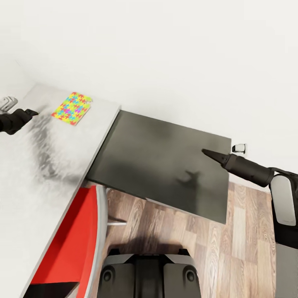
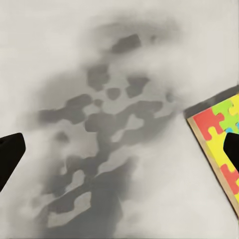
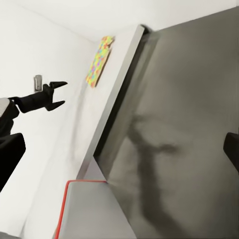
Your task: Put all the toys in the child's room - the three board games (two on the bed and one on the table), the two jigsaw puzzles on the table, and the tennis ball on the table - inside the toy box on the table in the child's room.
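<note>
One jigsaw puzzle [image 1: 72, 107], a flat square of bright interlocking pieces, lies near the far edge of the pale grey table [image 1: 25, 174]. My left gripper [image 1: 34, 111] hovers above the table a short way left of the puzzle, open and holding nothing. The left wrist view shows the puzzle's corner [image 2: 219, 134] beside one dark fingertip [image 2: 232, 148]. My right gripper [image 1: 205, 151] hangs open and empty over the lower dark-topped cabinet [image 1: 165, 161]. The right wrist view takes in the puzzle [image 3: 99, 60] and the left gripper [image 3: 62, 93] with its fingers apart.
A red chair [image 1: 74, 240] is tucked against the table's near edge. The dark cabinet adjoins the table on the right, against the white wall. A wall socket [image 1: 239, 148] sits by the cabinet's far right corner. Wooden floor [image 1: 231, 248] lies in front, with my base [image 1: 149, 275] below.
</note>
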Robot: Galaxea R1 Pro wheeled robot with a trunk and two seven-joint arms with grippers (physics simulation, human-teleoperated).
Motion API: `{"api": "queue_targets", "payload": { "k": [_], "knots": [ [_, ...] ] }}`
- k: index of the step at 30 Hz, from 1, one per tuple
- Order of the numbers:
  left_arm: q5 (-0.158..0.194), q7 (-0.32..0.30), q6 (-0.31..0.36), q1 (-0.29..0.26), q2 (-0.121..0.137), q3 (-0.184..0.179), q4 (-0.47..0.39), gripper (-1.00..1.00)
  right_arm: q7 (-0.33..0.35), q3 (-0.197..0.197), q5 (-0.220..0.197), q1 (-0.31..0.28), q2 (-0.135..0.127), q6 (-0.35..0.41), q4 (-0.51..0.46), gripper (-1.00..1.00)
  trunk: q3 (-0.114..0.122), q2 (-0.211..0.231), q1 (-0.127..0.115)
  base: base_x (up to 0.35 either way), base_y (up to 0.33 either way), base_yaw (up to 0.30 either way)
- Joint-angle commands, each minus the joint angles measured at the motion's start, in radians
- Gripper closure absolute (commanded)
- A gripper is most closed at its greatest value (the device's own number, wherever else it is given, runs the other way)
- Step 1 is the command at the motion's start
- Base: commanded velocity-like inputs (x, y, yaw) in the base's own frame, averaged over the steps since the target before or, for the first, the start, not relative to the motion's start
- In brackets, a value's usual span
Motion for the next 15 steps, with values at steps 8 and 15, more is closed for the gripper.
{"api": "queue_targets", "payload": {
  "k": [8, 15],
  "knots": [
    [0.01, 0.018, 0.001, -0.062, -0.02, -0.001, 0.067, -1.0, 0.003, 0.001, 0.003, -0.01, 0.005, 0.004, 0.0, -1.0, -0.001, -0.002, 0.001, 0.0, 0.0, 0.074],
    [-0.035, 0.024, -0.177, -0.259, -0.093, -0.063, 0.405, -1.0, 0.001, 0.002, 0.004, -0.015, 0.031, 0.004, 0.0, -1.0, -0.005, -0.002, 0.001, 0.0, 0.0, 0.015]
  ]
}}
